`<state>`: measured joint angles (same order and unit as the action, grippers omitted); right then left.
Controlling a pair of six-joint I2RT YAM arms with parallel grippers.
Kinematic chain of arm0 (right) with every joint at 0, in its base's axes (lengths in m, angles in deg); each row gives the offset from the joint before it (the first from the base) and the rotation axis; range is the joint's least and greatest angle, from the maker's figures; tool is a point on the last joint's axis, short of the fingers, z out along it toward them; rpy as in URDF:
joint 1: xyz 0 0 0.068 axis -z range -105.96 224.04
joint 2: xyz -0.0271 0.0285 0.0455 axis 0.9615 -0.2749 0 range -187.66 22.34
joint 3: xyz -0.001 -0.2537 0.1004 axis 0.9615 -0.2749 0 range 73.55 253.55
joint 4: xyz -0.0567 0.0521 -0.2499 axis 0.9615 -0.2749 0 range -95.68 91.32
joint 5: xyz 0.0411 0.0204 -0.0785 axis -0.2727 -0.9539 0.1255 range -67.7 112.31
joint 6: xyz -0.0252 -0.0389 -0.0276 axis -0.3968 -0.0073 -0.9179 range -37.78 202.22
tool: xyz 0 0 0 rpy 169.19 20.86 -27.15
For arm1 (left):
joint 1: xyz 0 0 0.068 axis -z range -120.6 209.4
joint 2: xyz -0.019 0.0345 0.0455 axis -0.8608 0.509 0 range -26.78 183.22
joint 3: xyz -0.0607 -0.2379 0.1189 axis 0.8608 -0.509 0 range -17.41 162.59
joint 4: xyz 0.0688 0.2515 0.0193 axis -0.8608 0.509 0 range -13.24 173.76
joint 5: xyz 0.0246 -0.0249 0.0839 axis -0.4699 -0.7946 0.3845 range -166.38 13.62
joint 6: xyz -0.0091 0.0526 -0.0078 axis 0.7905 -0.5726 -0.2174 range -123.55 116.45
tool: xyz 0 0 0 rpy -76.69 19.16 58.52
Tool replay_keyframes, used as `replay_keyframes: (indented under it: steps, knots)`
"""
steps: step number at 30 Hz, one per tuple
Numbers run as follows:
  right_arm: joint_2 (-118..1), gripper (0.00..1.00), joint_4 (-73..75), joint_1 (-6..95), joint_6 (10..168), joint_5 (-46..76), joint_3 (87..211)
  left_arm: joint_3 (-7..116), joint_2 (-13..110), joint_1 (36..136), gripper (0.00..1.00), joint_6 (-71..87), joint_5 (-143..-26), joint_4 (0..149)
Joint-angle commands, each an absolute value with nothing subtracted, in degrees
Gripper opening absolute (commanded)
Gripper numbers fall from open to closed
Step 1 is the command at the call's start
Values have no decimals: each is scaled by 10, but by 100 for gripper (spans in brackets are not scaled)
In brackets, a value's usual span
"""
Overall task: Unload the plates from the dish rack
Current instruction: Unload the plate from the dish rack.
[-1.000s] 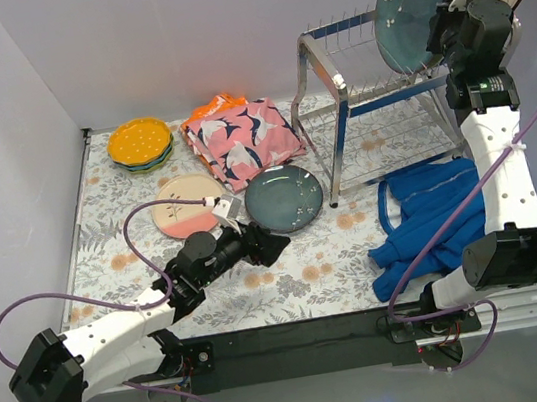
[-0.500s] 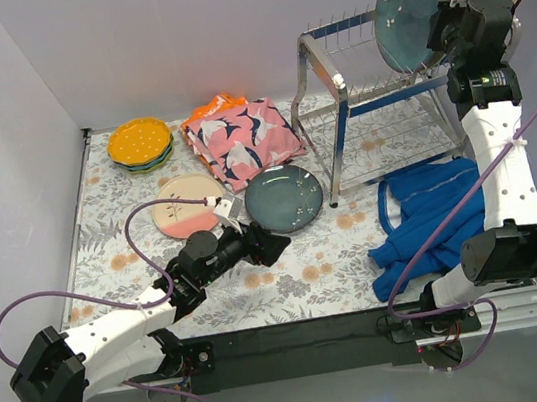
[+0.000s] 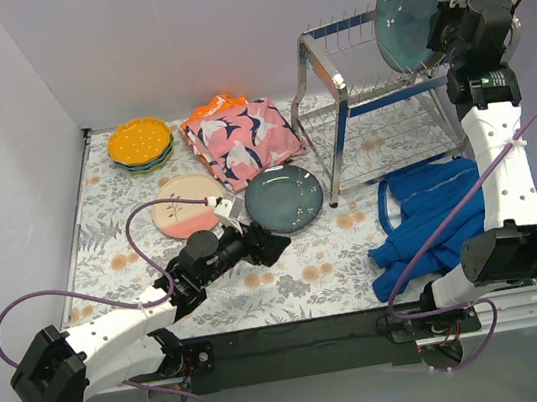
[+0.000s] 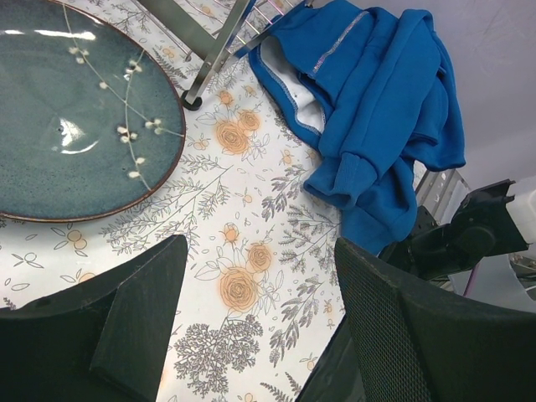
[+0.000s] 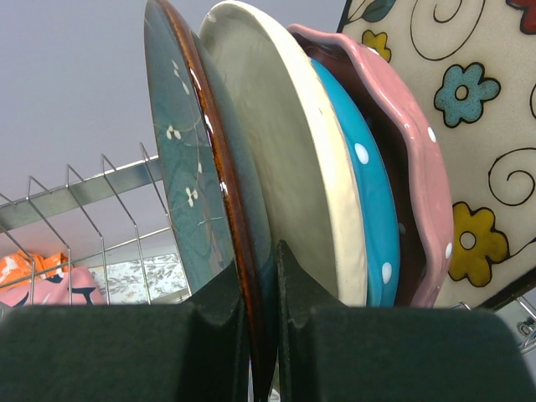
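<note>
Your right gripper (image 5: pixel 261 289) is pinched tight on the lower rim of the racked teal plate (image 5: pixel 188 167), one finger on each face. That plate stands on edge: dark teal glaze, small white blossom sprigs, glossy brown rim. In the top view the R gripper (image 3: pixel 440 29) sits at the plate's right edge, up at the top tier of the dish rack (image 3: pixel 356 107).

Just behind the fingers, packed close on edge, you have a plain cream plate (image 5: pixel 285 151), then a blue plate (image 5: pixel 368 209) w/ white dots, then a pink plate (image 5: pixel 410 167) w/ a wavy dotted rim. Last comes the square floral plate (image 5: pixel 469 126) – cream, w/ curls and blue, yellow and red flowers. On the other side of the fingers are bare chrome prongs.

Your left gripper (image 4: pixel 251 310) is spread wide w/ nothing between the fingers, only flowered table cover (image 4: pixel 243 251) below. Ahead and to the left of them the flat teal plate (image 4: pixel 75 126) lies on the table, same glaze and sprigs – close, not touching. Ahead-right is a rack leg, then the blue garment (image 4: pixel 377 109) in a heap.

From the top view, further out from the L gripper (image 3: pixel 271 249) is a cream-pink plate (image 3: pixel 186 203) lying flat. Beyond it are a stack topped by an orange dotted plate (image 3: pixel 139 139) and the pink bird-print cloth (image 3: pixel 239 140).
</note>
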<state>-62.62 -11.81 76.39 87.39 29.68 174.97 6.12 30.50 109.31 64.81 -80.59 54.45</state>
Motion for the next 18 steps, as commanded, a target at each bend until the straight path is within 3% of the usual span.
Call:
replay_keyframes:
  steps: [1,18]
  knots:
    - [-574,1,93,763,982,278,1767,83,304,1095,69,638,-803,537]
    - [-554,1,135,763,914,227,1734,85,306,1094,69,636,-802,538]
